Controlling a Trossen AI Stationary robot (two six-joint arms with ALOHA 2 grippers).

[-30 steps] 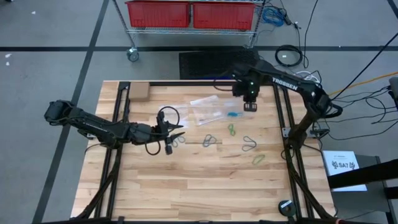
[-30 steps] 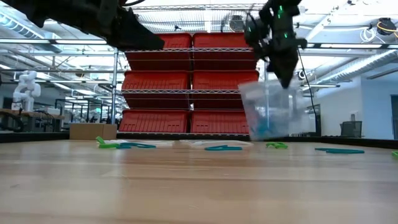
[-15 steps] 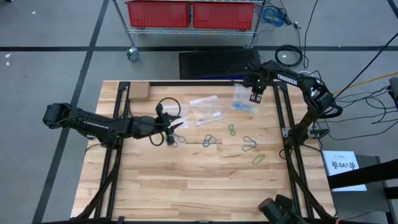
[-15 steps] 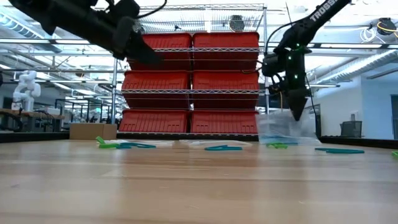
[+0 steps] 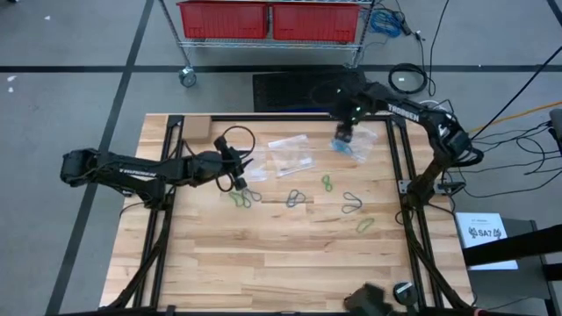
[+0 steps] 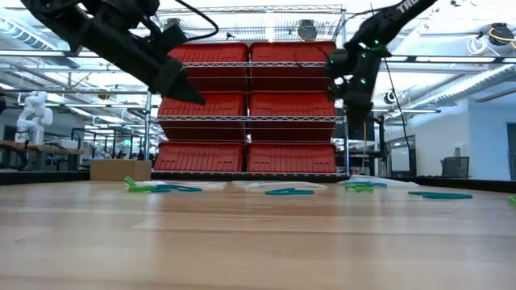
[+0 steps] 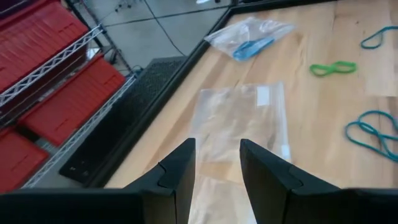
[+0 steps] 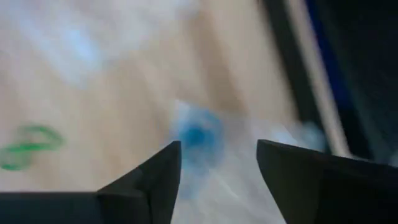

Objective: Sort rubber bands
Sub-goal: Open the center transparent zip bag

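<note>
My right gripper point(image 5: 344, 138) hangs open, pointing down, just above a clear bag point(image 5: 353, 149) with blue rubber bands point(image 8: 196, 134) inside; the bag lies flat near the table's far right corner. My left gripper point(image 5: 242, 172) is open and nearly level above the table's middle left. It points at two more clear bags point(image 7: 239, 118). Loose rubber bands lie on the wood: green ones point(image 5: 327, 183) point(image 5: 364, 225), teal ones point(image 5: 296, 197) point(image 5: 353, 204), and a green and a teal one point(image 5: 241, 197) below the left gripper.
A small cardboard box point(image 5: 195, 130) sits at the far left corner. Black frame rails point(image 5: 397, 167) run along both table sides. Red bins on a wire rack point(image 6: 250, 105) stand beyond the far edge. The near half of the table point(image 5: 281, 263) is bare wood.
My right gripper has come down with the bag of blue bands hanging from it, set the bag on the table near the far right corner, then opened and let go; the bag now lies flat. My left gripper has swung toward the far edge, off the bands below it.
</note>
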